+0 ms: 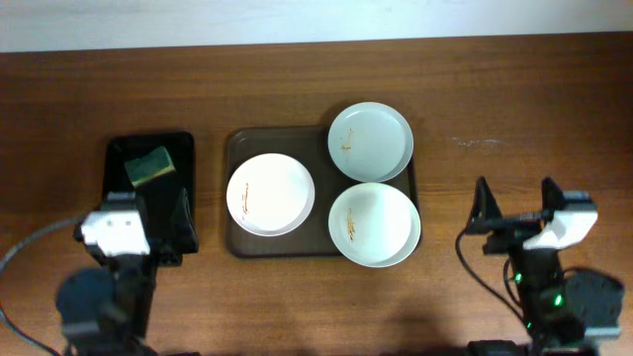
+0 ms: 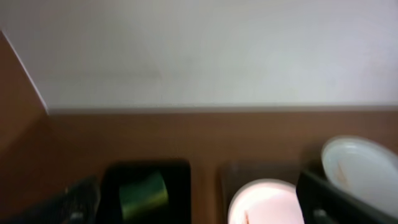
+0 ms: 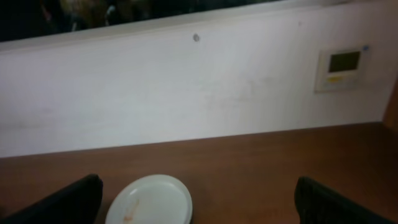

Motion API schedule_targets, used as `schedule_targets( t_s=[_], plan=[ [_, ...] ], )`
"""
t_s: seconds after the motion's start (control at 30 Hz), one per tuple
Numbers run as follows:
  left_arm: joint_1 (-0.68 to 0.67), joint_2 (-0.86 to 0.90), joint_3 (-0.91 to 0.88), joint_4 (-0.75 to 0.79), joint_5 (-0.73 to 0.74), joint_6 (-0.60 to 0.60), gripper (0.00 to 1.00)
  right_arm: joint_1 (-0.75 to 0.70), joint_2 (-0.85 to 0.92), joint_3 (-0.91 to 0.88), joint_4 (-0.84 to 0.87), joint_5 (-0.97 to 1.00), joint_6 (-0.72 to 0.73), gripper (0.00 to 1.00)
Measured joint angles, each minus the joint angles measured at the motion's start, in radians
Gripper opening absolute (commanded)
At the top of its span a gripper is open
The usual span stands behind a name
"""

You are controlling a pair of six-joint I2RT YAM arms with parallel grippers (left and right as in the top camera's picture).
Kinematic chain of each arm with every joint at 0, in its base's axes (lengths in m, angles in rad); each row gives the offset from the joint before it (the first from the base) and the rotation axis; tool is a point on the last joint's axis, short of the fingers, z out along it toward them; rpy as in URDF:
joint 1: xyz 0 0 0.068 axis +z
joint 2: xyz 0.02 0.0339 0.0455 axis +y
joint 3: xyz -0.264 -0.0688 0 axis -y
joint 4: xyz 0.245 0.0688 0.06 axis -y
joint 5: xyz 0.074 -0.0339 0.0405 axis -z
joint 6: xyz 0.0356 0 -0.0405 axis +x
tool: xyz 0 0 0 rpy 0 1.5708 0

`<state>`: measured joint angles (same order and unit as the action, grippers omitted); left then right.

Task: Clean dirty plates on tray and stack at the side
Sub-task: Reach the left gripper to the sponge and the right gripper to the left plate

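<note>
Altogether three plates (image 1: 270,195), two trays (image 1: 287,141)

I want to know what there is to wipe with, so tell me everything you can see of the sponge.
The sponge is a small rectangular block, green with a yellow layer along one edge, and it looks like soft foam. It lies flat but skewed at the far end of the narrow black tray, which sits to the left of the brown tray. It rests on the black tray's floor and nothing else touches it. Whether it is wet or dry cannot be told.
</note>
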<state>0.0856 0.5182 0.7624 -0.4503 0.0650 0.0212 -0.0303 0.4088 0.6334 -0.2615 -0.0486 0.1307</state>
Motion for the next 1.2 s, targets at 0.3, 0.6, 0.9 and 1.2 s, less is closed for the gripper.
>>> schedule_targets(
  t_s=[0.3,0.6,0.9,1.2],
  plan=[
    [0.000,0.685,0.659,-0.536,0.093,-0.003,0.99,0.000,0.640,0.662,-0.557,-0.066,0.000,0.98],
    [0.000,1.031,0.903,-0.754,0.260,-0.003,0.99,0.000,0.908,0.801,-0.571,-0.256,0.012,0.95],
    [0.001,1.143,0.907,-0.732,-0.076,-0.067,0.99,0.359,1.255,0.808,-0.514,-0.281,0.205,0.70],
    [0.139,1.188,0.907,-0.689,-0.130,-0.071,0.99,0.583,1.527,0.808,-0.397,-0.143,0.332,0.42]
  ],
)
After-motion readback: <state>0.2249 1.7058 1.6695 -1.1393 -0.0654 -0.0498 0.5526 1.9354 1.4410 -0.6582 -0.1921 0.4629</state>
